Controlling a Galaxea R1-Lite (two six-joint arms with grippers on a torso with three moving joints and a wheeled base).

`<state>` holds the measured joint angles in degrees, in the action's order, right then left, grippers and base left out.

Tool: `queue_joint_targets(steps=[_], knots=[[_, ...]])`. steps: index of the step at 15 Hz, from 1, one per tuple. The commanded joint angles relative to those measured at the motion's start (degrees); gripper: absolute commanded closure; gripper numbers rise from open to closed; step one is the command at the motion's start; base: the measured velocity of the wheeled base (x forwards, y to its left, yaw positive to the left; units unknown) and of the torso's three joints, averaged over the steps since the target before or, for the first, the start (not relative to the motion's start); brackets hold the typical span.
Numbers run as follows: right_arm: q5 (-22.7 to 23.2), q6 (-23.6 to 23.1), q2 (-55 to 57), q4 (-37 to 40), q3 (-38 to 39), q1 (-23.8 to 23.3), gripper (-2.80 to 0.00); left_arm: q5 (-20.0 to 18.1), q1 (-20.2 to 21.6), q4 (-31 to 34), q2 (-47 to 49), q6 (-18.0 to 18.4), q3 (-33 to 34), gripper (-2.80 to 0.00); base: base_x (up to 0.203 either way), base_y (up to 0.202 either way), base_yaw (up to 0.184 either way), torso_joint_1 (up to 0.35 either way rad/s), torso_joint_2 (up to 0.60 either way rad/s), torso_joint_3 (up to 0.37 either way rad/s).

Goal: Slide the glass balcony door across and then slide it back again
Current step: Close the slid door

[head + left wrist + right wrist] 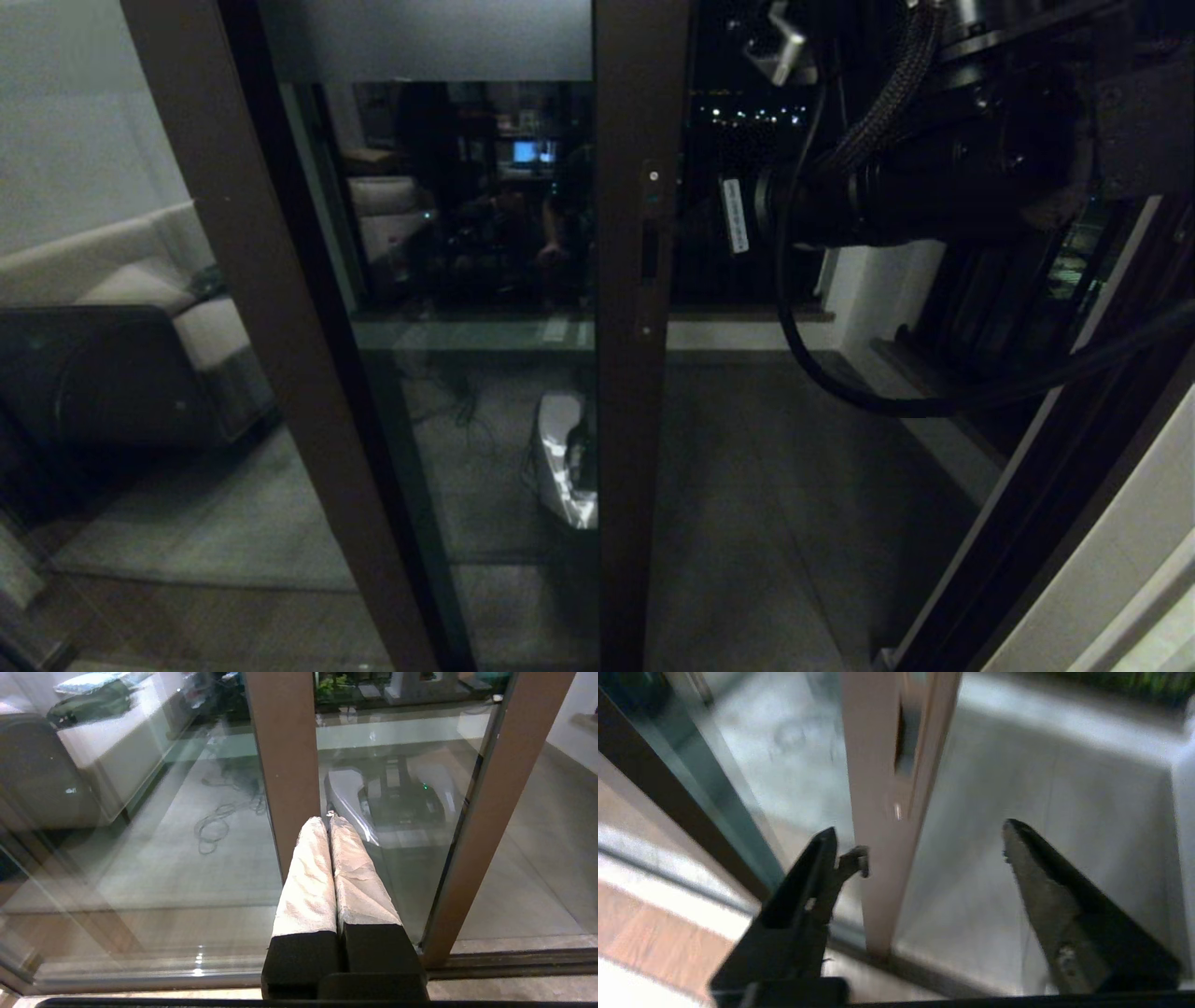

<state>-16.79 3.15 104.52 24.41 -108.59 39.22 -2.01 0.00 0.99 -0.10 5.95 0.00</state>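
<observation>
The glass balcony door (476,280) has a dark brown frame and a frosted strip along its top. A slim black recessed handle (648,252) sits on its stile (639,420). To the right of that stile the doorway stands open onto the balcony floor. My right arm (934,187) reaches in from the upper right. In the right wrist view my right gripper (920,847) is open. The stile (878,812) with its handle recess (903,742) lies between the fingers, nearer one of them. My left gripper (329,820), with white-wrapped fingers, is shut on nothing and points at the glass (397,882).
A plain brown-framed glass panel's stile (280,327) overlaps the door on the left. A pale sofa (140,280) and a dark object (93,383) stand further left. The floor track (514,959) runs below. A white balcony wall (887,289) and the doorway's jamb (1018,523) bound the opening on the right.
</observation>
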Motion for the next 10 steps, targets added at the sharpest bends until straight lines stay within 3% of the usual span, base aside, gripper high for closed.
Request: queue_joint_targets(steps=[1,4,10], knots=[[-0.1,1.5,1.4,2.3,0.1,-0.2,-2.80,0.0,0.0,0.0,0.0,0.0,0.1,0.00,0.000,0.000,0.000,0.000,0.00,0.000],[-0.1,3.1,1.4,2.2,4.4,-0.7,-2.80,0.0,0.0,0.1,0.0,0.0,0.1,0.00,0.000,0.000,0.000,0.000,0.00,0.000],[-3.2,3.6,8.6,-0.7,-4.0,-3.4,-2.80,0.0,0.0,0.0,0.0,-0.3,0.1,0.00,0.000,0.000,0.000,0.000,0.00,0.000]])
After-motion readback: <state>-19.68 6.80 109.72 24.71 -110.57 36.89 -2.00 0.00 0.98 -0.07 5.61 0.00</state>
